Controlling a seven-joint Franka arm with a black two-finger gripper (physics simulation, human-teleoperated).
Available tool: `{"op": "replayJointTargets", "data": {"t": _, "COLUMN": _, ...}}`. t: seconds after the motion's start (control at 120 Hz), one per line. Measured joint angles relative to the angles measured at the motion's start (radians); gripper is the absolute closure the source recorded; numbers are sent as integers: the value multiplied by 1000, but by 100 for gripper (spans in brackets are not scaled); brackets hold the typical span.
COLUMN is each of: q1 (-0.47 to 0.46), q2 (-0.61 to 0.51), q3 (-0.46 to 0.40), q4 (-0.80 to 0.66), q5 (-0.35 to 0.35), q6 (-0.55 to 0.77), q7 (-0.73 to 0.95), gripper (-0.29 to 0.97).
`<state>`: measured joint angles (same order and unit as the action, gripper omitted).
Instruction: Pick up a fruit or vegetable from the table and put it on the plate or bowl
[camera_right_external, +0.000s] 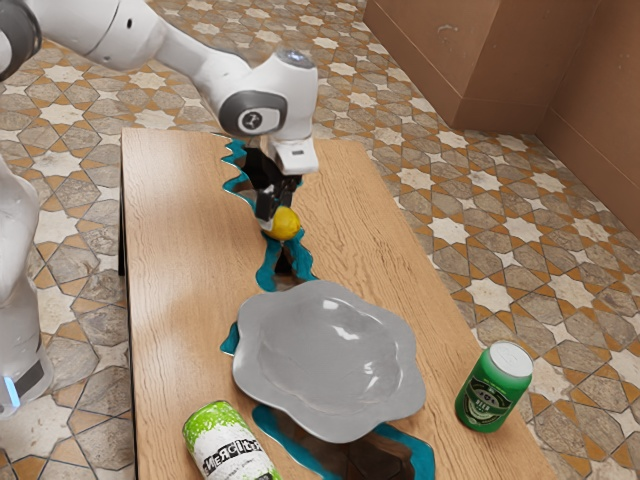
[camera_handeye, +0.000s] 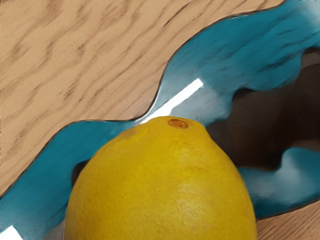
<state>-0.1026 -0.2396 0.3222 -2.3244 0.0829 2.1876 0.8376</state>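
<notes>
A yellow lemon (camera_right_external: 285, 223) hangs above the wooden table (camera_right_external: 180, 250), clamped between the black fingers of my gripper (camera_right_external: 278, 224), which is shut on it. In the wrist view the lemon (camera_handeye: 162, 185) looms large just under my hand, its stem end pointing away. A wavy-edged grey plate (camera_right_external: 328, 358) lies on the table nearer the front, a short way from the lemon toward the exterior view's lower right. Beneath the lemon runs a teal-rimmed wavy gap (camera_handeye: 240, 55) in the tabletop.
A green can (camera_right_external: 493, 386) stands upright toward the exterior view's right of the plate. A green-and-white can (camera_right_external: 230, 443) lies on its side at the front edge. The teal-rimmed gap (camera_right_external: 275, 262) winds along the table under the plate. Brown walls (camera_right_external: 500, 60) stand at the back right.
</notes>
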Motion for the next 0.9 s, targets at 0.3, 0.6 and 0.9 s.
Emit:
{"op": "replayJointTargets", "data": {"t": 0.3, "q1": 0, "q2": 38, "q3": 0, "q4": 0, "q5": -11, "q6": 27, "q7": -15, "gripper": 19}}
{"op": "replayJointTargets", "data": {"t": 0.6, "q1": 0, "q2": 32, "q3": 3, "q4": 4, "q5": -12, "q6": 37, "q7": -39, "gripper": 39}}
{"op": "replayJointTargets", "data": {"t": 0.9, "q1": 1, "q2": -35, "q3": -26, "q4": 34, "q5": -8, "q6": -37, "q7": -72, "gripper": 41}}
